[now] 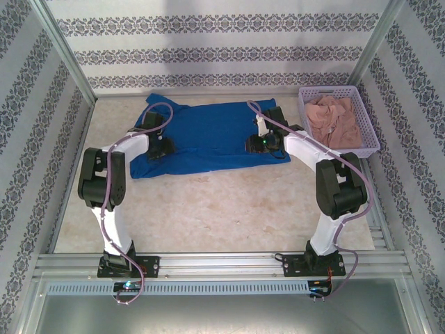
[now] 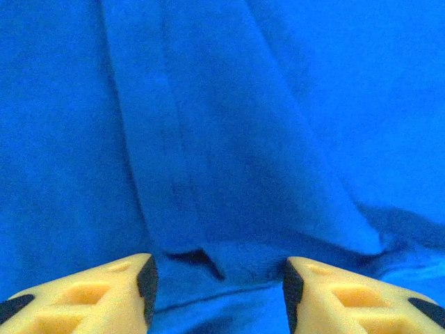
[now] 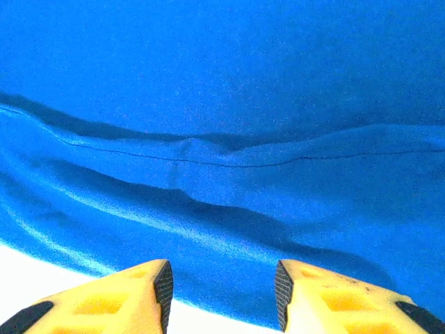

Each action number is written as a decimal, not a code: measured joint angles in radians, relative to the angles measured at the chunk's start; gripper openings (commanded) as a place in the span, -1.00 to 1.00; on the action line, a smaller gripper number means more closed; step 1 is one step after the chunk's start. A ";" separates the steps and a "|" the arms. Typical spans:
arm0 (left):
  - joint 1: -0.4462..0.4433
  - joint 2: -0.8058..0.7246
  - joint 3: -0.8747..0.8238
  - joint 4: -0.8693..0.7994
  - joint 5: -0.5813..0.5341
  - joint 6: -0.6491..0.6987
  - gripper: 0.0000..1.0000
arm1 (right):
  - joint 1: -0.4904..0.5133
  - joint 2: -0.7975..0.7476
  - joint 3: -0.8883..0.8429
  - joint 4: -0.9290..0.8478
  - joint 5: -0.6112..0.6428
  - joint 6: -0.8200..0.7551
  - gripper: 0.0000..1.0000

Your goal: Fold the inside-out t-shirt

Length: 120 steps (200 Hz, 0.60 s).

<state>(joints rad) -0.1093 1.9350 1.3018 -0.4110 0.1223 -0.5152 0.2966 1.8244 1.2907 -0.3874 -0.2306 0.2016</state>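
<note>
T-shirt: I'm setting first-fold grips.
Left gripper: jaws apart, 9 o'clock (over cloth).
Right gripper: jaws apart, 4 o'clock hem.
Next: pinch both.

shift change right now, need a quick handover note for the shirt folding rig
Left tool: jaws apart, low over the left part of the t-shirt, no grip visible.
Right tool: jaws apart, at the shirt's right near edge where the bare table shows, no grip visible.
T-shirt: spread across the far middle of the table, wrinkled. A pinkish garment sits in the purple basket, far right.
Done: shirt laid out.
Left: all the folds.
</note>
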 measured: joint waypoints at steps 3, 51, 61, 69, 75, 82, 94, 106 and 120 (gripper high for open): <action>0.000 0.003 0.003 0.000 0.000 0.000 -0.15 | 0.000 0.000 -0.001 0.000 0.000 0.000 -0.09; 0.000 0.062 0.059 0.000 0.005 0.011 -0.53 | 0.000 0.000 -0.006 -0.001 0.000 0.000 -0.09; 0.000 0.070 0.068 -0.001 0.005 0.014 -0.60 | 0.000 0.000 -0.007 0.000 0.000 0.000 -0.09; 0.000 0.074 0.077 -0.002 0.005 0.014 -0.65 | 0.000 0.000 -0.009 0.000 0.000 0.000 -0.09; 0.000 0.077 0.084 -0.001 0.005 0.016 -0.68 | 0.000 0.000 -0.011 0.000 0.000 0.000 -0.09; 0.000 0.079 0.092 -0.001 0.006 0.018 -0.67 | 0.000 0.000 -0.013 -0.001 0.000 0.000 -0.09; 0.000 0.080 0.100 -0.001 0.008 0.018 -0.57 | 0.000 0.000 -0.018 -0.001 0.000 0.001 -0.10; 0.000 0.080 0.101 -0.001 0.007 0.018 -0.48 | 0.000 0.000 -0.020 -0.001 0.000 0.001 -0.10; 0.000 0.080 0.100 -0.001 0.004 0.018 -0.33 | 0.000 0.000 -0.022 -0.001 -0.001 0.001 -0.10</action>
<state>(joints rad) -0.1093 2.0148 1.4021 -0.4122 0.1265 -0.4976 0.2962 1.8244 1.2690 -0.3882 -0.2314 0.2024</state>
